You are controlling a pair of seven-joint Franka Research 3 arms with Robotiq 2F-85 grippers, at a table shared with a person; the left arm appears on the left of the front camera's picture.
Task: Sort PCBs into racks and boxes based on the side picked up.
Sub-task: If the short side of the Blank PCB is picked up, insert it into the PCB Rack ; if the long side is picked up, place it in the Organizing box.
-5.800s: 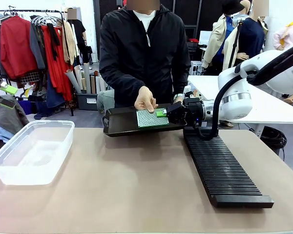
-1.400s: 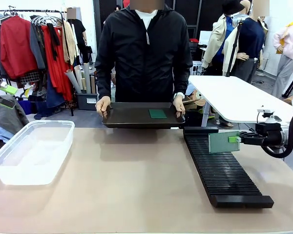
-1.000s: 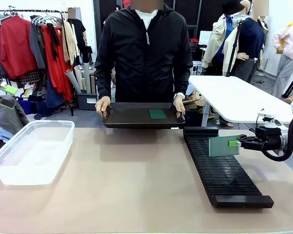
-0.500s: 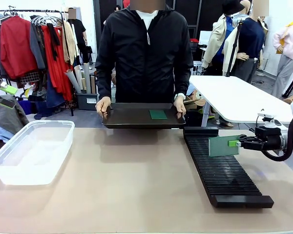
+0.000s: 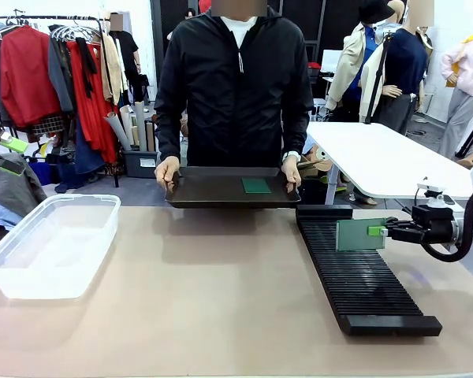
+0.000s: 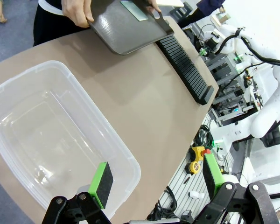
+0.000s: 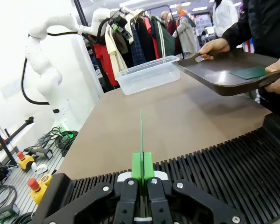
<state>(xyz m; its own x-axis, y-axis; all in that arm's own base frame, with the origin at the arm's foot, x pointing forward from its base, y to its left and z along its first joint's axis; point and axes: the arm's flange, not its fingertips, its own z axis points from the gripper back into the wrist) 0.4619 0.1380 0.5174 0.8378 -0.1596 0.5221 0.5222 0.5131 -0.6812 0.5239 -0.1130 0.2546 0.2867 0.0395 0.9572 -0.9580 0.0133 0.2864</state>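
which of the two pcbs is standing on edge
The PCB clamped in the right gripper, held upright above the black rack. The other PCB lies flat on the tray the person holds.

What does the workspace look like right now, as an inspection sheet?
Surface: brown table carrying rack and box.
Job's things: held PCB upright over black rack; tray PCB flat on tray held by person; clear box at robot's left.
Clutter: nothing seen.
Grippers: right gripper shut on held PCB; left gripper open, pointing toward box.
Cables: black cable loops by right wrist.
Surroundings: clothes rail, white table.
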